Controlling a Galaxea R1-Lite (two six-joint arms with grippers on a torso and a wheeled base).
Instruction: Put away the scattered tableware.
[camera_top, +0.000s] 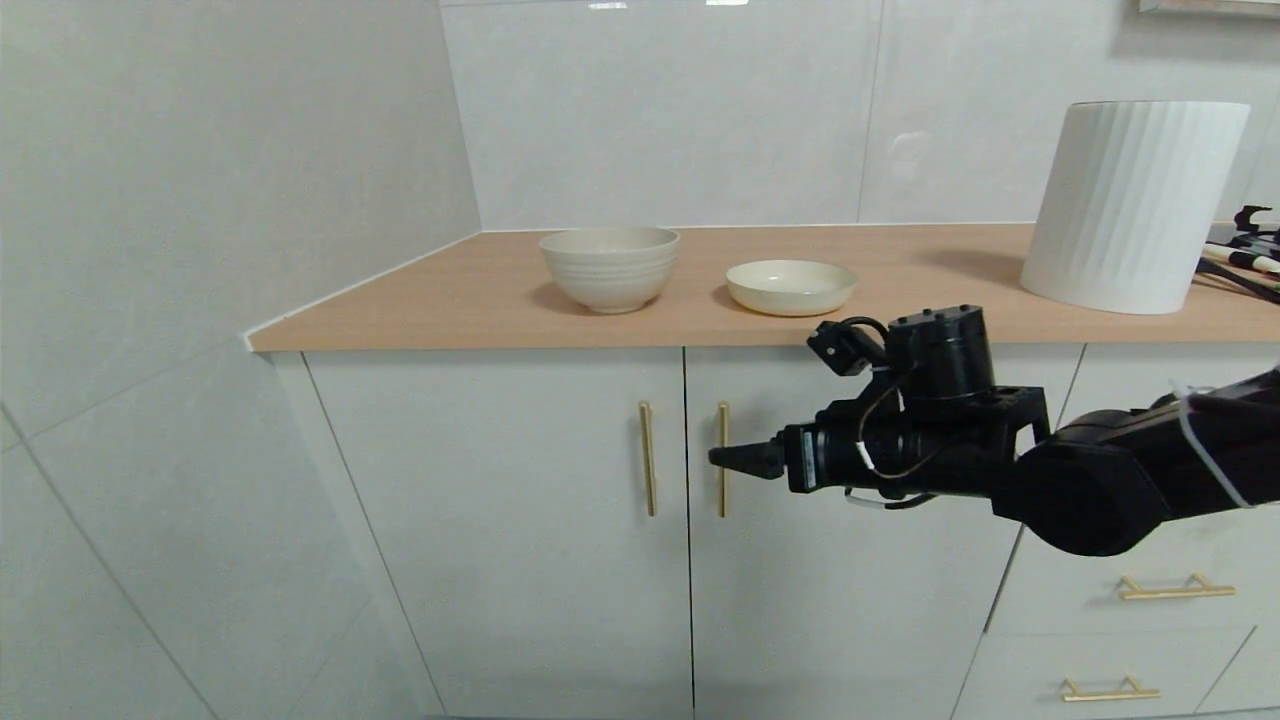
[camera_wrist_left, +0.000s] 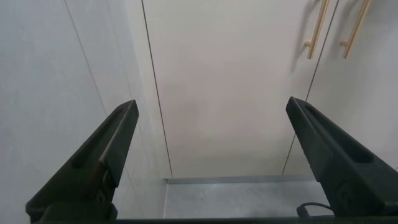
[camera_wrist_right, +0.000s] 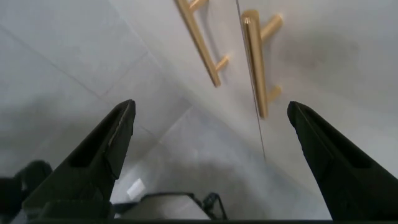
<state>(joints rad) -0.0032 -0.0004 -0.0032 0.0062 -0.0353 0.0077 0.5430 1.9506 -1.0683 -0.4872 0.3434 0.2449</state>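
Observation:
A cream ribbed bowl (camera_top: 610, 268) and a shallow cream dish (camera_top: 791, 286) stand side by side on the wooden countertop (camera_top: 400, 300). Below them is a white two-door cabinet with gold bar handles. My right gripper (camera_top: 735, 459) is held level in front of the right door, its tip at that door's handle (camera_top: 722, 458). In the right wrist view the gripper (camera_wrist_right: 210, 109) is open, with the right door's handle (camera_wrist_right: 255, 62) ahead in the gap and the left door's handle (camera_wrist_right: 200, 40) beside it. My left gripper (camera_wrist_left: 211, 104) is open and empty, low before the cabinet's left door (camera_wrist_left: 230, 93).
A tall white ribbed container (camera_top: 1135, 205) stands on the countertop at the right, with dark utensils (camera_top: 1245, 255) behind it. Drawers with gold handles (camera_top: 1175, 588) sit right of the doors. A tiled wall (camera_top: 150, 300) closes off the left side.

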